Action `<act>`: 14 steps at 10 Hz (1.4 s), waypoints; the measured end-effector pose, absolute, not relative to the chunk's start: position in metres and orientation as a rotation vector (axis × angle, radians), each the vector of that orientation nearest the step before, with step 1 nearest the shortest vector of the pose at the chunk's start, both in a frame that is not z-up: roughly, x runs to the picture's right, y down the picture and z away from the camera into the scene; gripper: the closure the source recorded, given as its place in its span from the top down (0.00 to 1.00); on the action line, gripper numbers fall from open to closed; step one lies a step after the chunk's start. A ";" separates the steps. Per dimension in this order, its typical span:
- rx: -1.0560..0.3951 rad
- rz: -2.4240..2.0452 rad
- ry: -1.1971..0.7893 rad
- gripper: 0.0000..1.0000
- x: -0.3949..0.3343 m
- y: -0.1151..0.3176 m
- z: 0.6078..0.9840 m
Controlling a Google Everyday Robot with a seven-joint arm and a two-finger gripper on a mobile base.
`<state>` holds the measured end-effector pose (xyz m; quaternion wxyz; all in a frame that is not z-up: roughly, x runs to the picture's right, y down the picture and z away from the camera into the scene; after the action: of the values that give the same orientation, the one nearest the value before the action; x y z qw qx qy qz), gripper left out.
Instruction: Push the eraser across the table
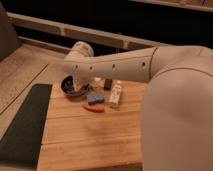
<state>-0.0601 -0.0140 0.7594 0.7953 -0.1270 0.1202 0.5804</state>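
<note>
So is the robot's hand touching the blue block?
No. In the camera view the gripper hangs by the dark bowl, high above the table and well clear of the blue block.

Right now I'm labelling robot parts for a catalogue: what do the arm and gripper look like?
The arm is a smooth, cream-white rounded shell with a row of small dark dots along the forearm, a thin seam at the elbow and a domed end cap. No cables show. The gripper, below that cap by the dark bowl, looks pale too; finer detail is hidden.
</note>
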 end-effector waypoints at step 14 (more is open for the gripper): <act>-0.021 1.473 0.577 0.13 0.146 -0.051 0.801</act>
<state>0.1462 -0.0506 0.8014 0.7032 -0.0096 0.2593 0.6620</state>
